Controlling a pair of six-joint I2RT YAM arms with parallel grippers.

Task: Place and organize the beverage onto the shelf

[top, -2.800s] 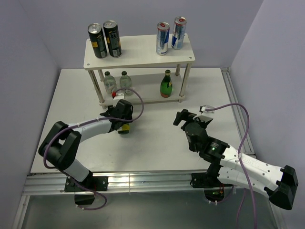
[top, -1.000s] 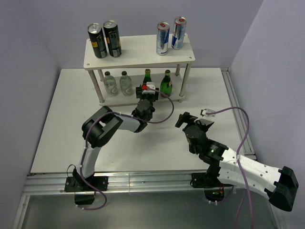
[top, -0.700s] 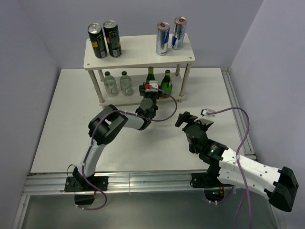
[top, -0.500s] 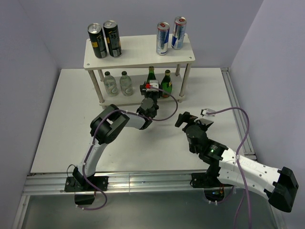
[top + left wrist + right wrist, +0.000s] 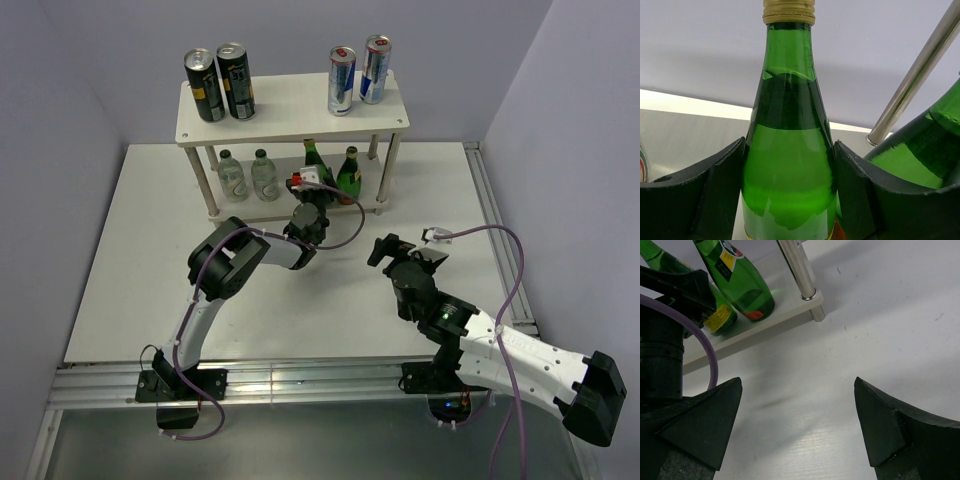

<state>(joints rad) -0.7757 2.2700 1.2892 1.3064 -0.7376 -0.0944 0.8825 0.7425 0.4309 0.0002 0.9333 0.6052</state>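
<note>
Left wrist — green bottle (image 5: 789, 165) in hand (image 5: 789, 192)

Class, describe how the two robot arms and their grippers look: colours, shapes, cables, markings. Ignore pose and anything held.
Both the left arm and right arm have white links, black joints and a looping purple cable. The right arm shows a small green light. The left gripper and right gripper have chunky matt black fingers.

Top camera looks down from behind — both low wrist views share the shelf (image 5: 790, 307).
</note>
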